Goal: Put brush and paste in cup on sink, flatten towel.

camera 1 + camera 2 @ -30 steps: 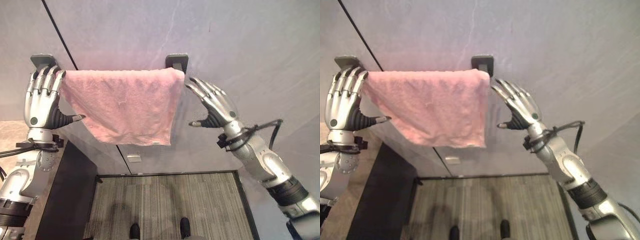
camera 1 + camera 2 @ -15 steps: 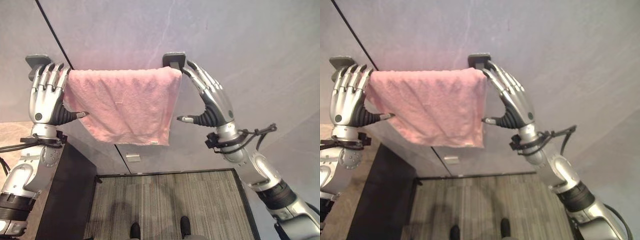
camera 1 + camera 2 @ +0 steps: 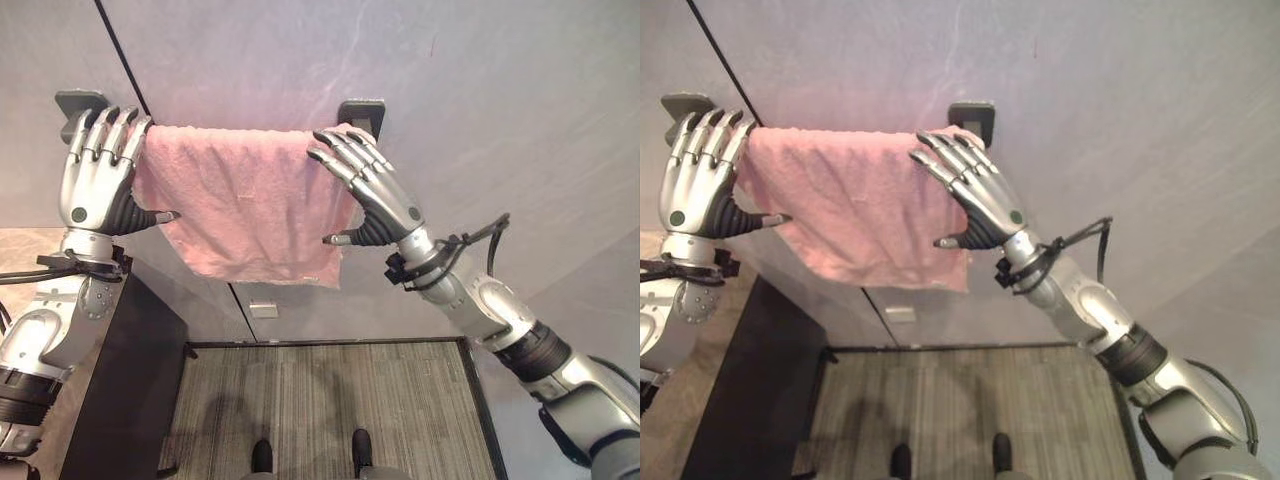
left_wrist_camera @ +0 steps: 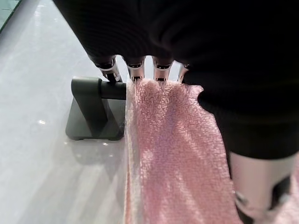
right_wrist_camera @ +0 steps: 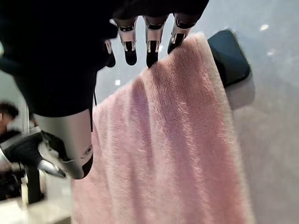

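Left eye view: pink towel draped over a wall-mounted rail, hanging between two dark brackets, left bracket and right bracket, against a grey wall. Lower hem uneven, sagging lower toward the right side. Left hand raised at the towel's left end, fingers straight and slightly apart, tips at the rail beside the left bracket, thumb sticking out sideways against the cloth. Right hand laid flat on the towel's right part, fingers straight and spread, tips near the top edge, thumb pointing left across the cloth. Dark cabinet low on the left, striped grey floor below.

Right eye view: same arrangement. Left hand with straight fingers at the towel's left end; right hand spread open over the right part, just below and left of the right bracket.

Left wrist view: straight fingers reaching past the dark cover to the rail, tips over the towel's top fold, right beside the left bracket. Nothing clamped.

Right wrist view: fingers straight, dark tips resting on the towel's upper edge, thumb held apart lower down, right bracket just beyond the cloth. Blurred shapes at the far edge, not identifiable.
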`<state>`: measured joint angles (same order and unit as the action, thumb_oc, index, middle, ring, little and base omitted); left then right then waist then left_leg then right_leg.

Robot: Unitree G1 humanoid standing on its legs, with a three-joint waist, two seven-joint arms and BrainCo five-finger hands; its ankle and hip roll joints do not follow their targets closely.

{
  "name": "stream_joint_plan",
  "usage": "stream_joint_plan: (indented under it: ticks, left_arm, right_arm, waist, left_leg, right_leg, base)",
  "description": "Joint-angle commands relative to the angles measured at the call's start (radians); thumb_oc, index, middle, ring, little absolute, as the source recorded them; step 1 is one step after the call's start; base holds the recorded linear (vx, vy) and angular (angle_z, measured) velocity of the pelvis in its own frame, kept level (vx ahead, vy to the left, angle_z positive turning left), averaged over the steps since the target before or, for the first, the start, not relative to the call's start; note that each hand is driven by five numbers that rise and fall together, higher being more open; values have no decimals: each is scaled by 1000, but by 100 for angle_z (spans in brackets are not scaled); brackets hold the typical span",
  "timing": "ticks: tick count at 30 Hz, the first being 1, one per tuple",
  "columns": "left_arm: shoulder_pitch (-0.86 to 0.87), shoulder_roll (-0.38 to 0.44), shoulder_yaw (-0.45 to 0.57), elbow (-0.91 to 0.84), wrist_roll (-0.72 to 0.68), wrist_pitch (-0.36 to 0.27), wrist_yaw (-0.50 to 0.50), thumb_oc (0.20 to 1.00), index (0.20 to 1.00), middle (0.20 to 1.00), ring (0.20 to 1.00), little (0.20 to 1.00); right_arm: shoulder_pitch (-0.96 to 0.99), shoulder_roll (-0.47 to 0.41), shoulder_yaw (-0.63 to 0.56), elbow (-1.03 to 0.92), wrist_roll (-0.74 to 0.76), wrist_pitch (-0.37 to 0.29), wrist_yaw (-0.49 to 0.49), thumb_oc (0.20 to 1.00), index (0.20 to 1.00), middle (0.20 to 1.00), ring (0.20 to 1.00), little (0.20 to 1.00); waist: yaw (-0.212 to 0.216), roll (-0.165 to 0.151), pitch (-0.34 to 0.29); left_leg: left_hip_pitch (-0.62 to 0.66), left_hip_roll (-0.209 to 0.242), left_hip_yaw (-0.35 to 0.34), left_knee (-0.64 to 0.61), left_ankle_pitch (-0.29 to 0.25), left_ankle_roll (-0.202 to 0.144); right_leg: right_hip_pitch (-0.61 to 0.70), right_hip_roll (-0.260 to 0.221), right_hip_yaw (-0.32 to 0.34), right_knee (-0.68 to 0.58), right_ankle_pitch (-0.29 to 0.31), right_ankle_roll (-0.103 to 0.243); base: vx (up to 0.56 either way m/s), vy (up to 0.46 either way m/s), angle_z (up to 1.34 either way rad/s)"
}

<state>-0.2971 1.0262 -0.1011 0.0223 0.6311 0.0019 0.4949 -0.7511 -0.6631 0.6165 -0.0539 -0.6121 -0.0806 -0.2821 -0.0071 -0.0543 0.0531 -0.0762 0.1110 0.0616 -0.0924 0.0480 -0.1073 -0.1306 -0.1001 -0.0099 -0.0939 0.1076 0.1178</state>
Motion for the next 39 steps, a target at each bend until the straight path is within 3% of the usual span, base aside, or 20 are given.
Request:
stream_joint_plan:
  ticks: [1, 6, 15, 27, 34, 39]
  left_arm:
    - [-63, 56, -112, 94, 6, -7, -68, 1000, 1000, 1000, 1000, 1000]
    - [-88, 87, -125, 94, 6, -13, -84, 1000, 1000, 1000, 1000, 1000]
    - [67, 72, -28, 124, 43, 18, -137, 1000, 1000, 1000, 1000, 1000]
    - [131, 8, -3, 218, 79, 55, -150, 1000, 1000, 1000, 1000, 1000]
    - [110, -127, 32, 143, -107, 12, -79, 1000, 1000, 1000, 1000, 1000]
    - [99, -332, 103, 4, -385, -72, 26, 1000, 1000, 1000, 1000, 1000]
  right_arm:
    - [-106, -42, 82, 90, -29, 59, 88, 1000, 1000, 1000, 1000, 1000]
    - [-165, -67, 125, 145, -46, 67, 134, 1000, 1000, 1000, 1000, 1000]
    - [21, -95, -13, 64, -45, 68, 147, 1000, 1000, 1000, 1000, 1000]
    - [91, -7, -37, 40, -44, 64, 149, 1000, 1000, 1000, 1000, 1000]
    - [92, 38, -40, 57, -46, 77, 138, 1000, 1000, 1000, 1000, 1000]
    - [148, 79, -97, 20, -27, 85, 78, 1000, 1000, 1000, 1000, 1000]
  waist:
    - [-7, -27, -12]
    - [-4, -27, -7]
    - [-7, -5, -15]
    - [-1, 15, -29]
    - [2, 7, -36]
    - [-2, 2, -48]
  left_leg:
    - [-63, 46, 3, 5, 28, -40]
    - [-84, 46, -6, 5, 35, -39]
    - [-46, 40, -1, 5, 19, -32]
    - [-17, 46, 10, 5, 16, -34]
    - [-21, 54, 1, 5, 21, -41]
    - [-15, 56, -3, 5, 20, -44]
  right_leg:
    - [14, -105, -9, 7, -18, 102]
    - [-4, -104, -8, 7, -12, 102]
    - [28, -111, -9, 7, -21, 102]
    - [51, -110, -15, 7, -29, 98]
    - [54, -101, -24, 7, -32, 92]
    - [64, -100, -27, 7, -34, 86]
  base:
    - [0, 0, 0]
    - [0, 0, 0]
    - [21, 3, -1]
    - [0, 0, 0]
    - [0, 0, 0]
    - [-9, -7, 1]
